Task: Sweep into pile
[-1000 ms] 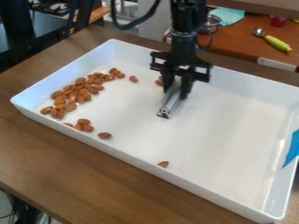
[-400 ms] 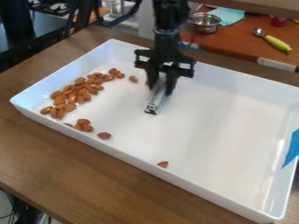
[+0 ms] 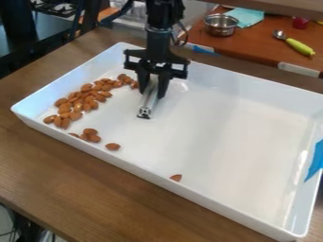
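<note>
The black gripper (image 3: 153,89) hangs over the back left part of the white tray, shut on a silver metal bar (image 3: 148,102) that lies low over the tray floor. Left of it, most of the almonds (image 3: 87,98) form a loose pile by the tray's left end, its upper edge close beside the gripper. A few more almonds (image 3: 93,135) lie near the front left wall, with one almond (image 3: 113,146) slightly apart. A lone almond (image 3: 176,177) rests farther right by the front wall.
The white tray (image 3: 217,200) has raised walls and stands on a brown wooden table (image 3: 95,189). Blue tape (image 3: 315,161) is on its right wall. Behind are a metal pot (image 3: 221,25), a teal cloth (image 3: 245,17) and a green-handled spoon (image 3: 299,46).
The gripper and bar have moved left across the tray's back part. The almonds near the bar have shifted left toward the pile; those at the front have not moved.
</note>
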You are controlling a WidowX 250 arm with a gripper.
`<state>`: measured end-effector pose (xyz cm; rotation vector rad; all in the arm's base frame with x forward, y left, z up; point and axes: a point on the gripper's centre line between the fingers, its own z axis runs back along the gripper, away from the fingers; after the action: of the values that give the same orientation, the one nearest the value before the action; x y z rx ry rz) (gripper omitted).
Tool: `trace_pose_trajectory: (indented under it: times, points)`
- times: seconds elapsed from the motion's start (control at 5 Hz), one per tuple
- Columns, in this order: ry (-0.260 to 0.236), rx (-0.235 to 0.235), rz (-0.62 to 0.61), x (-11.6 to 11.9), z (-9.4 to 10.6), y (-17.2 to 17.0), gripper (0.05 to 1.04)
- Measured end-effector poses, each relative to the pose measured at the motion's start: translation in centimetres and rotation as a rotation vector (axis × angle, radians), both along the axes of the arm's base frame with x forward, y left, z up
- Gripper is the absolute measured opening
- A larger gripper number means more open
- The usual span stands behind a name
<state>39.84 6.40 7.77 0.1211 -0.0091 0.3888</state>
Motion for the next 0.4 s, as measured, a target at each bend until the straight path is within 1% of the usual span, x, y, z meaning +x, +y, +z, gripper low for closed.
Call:
trace_pose_trajectory:
  times: [0.2,0.4]
  points:
    - [0.021,0.0,0.064,-0.7,0.1,2.2,0.381]
    - [0.017,0.029,0.115,-0.9,0.2,3.3,0.381]
